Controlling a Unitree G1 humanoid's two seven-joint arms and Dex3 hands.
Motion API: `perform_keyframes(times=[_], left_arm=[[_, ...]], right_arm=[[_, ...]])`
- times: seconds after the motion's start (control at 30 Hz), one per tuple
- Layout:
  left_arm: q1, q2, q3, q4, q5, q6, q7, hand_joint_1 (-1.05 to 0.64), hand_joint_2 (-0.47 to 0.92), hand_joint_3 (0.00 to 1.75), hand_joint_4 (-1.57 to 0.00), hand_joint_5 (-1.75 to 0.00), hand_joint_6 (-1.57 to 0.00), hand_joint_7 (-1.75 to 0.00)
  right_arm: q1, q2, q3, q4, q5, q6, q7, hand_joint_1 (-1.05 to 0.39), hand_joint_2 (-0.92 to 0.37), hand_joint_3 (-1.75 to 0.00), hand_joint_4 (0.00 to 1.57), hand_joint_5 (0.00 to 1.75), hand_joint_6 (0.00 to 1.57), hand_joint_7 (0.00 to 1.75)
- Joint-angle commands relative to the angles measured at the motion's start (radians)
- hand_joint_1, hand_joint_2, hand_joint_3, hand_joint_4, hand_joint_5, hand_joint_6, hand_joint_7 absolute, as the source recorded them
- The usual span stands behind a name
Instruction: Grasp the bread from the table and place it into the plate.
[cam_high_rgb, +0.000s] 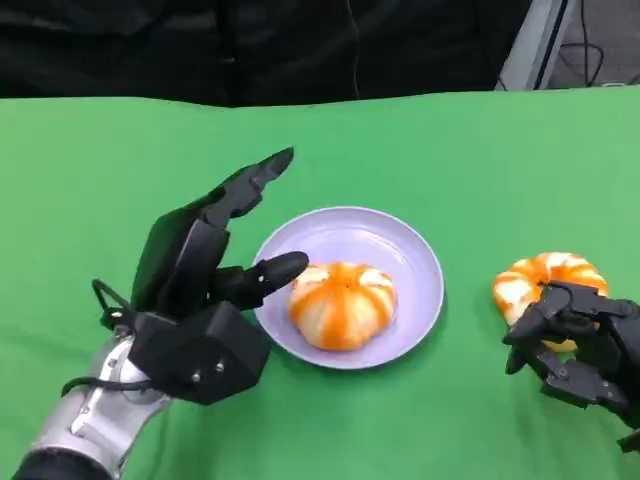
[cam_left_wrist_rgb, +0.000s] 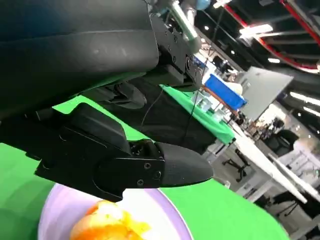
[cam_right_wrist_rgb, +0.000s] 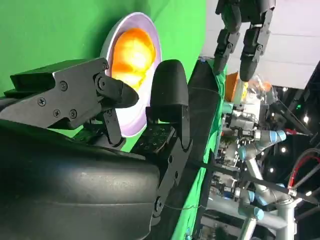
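A lilac plate (cam_high_rgb: 422, 262) lies mid-table with an orange-and-white striped bread (cam_high_rgb: 343, 303) in it. My left hand (cam_high_rgb: 200, 290) stands open just left of the plate, fingers spread, thumb tip close to that bread. A second striped bread (cam_high_rgb: 548, 278) lies on the green cloth to the right of the plate. My right hand (cam_high_rgb: 585, 350) is at its near side, fingers curled and just above its near edge, not closed around it. The left wrist view has the plate (cam_left_wrist_rgb: 172, 215) and bread (cam_left_wrist_rgb: 105, 225) under the thumb. The right wrist view looks past parted fingers (cam_right_wrist_rgb: 165, 95) to the plate (cam_right_wrist_rgb: 106, 44) and bread (cam_right_wrist_rgb: 132, 55).
Green cloth (cam_high_rgb: 480, 160) covers the table, with bare cloth behind and to the left of the plate. The table's far edge runs along the top, with a dark background beyond it. Lab benches and other robot arms (cam_right_wrist_rgb: 255, 145) stand far off.
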Motion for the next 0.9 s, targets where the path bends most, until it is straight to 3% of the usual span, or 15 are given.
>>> perform_keyframes(times=[0.03,0.9], left_arm=[[0.007,0.016,0.016,-0.014,-0.005,-0.016,-0.005,-0.82,0.92,0.48,-0.56,-0.02,-0.43,-0.01],[0.094,0.024,0.103,-0.116,-0.082,-0.059,-0.077,-0.80,0.92,0.44,-0.57,-0.01,-0.45,-0.01]], right_arm=[[-0.006,-0.009,-0.007,0.001,0.013,0.002,0.001,0.10,-0.81,-0.71,0.83,1.46,0.87,1.05],[-0.007,-0.008,-0.006,0.002,0.012,0.013,0.001,0.09,-0.82,-0.69,0.82,1.47,0.86,1.06]])
